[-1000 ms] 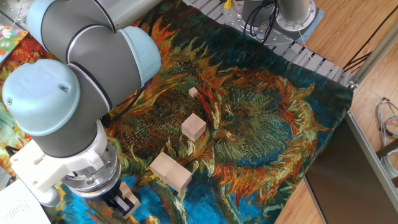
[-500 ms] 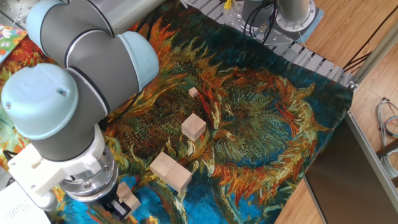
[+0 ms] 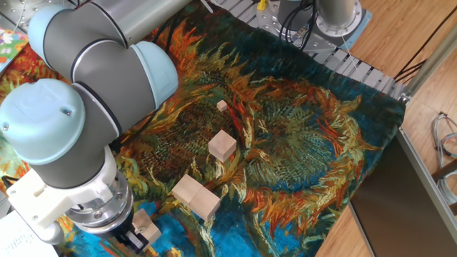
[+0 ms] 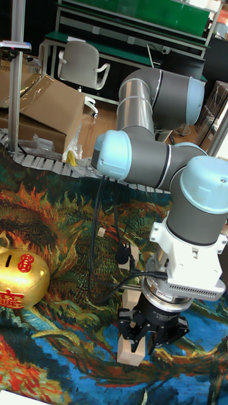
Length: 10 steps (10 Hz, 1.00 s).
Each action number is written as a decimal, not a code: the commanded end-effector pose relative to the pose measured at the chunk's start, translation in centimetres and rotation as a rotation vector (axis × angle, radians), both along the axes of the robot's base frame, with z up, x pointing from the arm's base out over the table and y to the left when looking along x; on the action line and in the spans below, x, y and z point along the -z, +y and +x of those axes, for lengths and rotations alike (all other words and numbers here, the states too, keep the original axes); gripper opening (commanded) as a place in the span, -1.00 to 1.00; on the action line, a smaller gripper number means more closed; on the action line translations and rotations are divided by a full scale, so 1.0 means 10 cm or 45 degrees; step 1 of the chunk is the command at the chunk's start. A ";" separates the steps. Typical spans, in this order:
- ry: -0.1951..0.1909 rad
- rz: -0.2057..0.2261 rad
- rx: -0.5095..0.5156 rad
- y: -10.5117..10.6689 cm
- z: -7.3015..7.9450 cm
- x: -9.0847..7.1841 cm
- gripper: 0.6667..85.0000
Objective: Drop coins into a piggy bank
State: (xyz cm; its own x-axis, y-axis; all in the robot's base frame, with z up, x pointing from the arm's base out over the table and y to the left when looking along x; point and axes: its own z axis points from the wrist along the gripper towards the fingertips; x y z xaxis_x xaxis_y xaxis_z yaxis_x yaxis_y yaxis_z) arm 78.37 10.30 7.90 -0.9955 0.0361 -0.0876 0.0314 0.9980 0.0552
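Observation:
The gold piggy bank (image 4: 22, 278), with red emblems on its side, sits at the left edge of the tall fixed view; the arm hides it in the fixed view. No coins show in either view. My gripper (image 4: 142, 340) points down at the near part of the sunflower cloth, well to the right of the bank. Its dark fingers (image 4: 128, 330) hang just over a pale wooden block (image 4: 130, 353). In the fixed view the gripper (image 3: 136, 241) is at the bottom edge, against that block (image 3: 147, 227). Whether anything is between the fingertips is hidden.
More wooden blocks lie on the cloth: a long one (image 3: 195, 197), a cube (image 3: 222, 145) and a tiny one (image 3: 222, 106). The arm's big joints (image 3: 93, 86) fill the left. A roller rail (image 3: 357, 68) runs along the far edge, and a dark panel (image 3: 400, 193) stands at the right.
The arm and gripper have drifted a little left and down in the fixed view, closer to the bottom edge. The wooden blocks have stayed where they were.

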 end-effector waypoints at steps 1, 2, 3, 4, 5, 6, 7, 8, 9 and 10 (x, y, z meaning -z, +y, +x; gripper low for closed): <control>0.002 0.028 0.018 0.03 0.01 0.01 -0.23; 0.001 0.034 0.038 0.03 0.01 0.01 -0.24; -0.002 0.043 0.057 0.05 0.02 0.01 -0.25; -0.007 0.045 0.073 0.06 0.05 0.02 -0.26; -0.010 0.044 0.081 0.05 0.06 0.04 -0.28; -0.014 0.044 0.085 0.03 0.07 0.05 -0.30; -0.016 0.042 0.085 0.01 0.07 0.06 -0.30; -0.018 0.043 0.088 0.01 0.07 0.06 -0.30; -0.016 0.037 0.087 0.00 0.07 0.06 -0.30; -0.012 0.033 0.085 -0.01 0.06 0.06 -0.32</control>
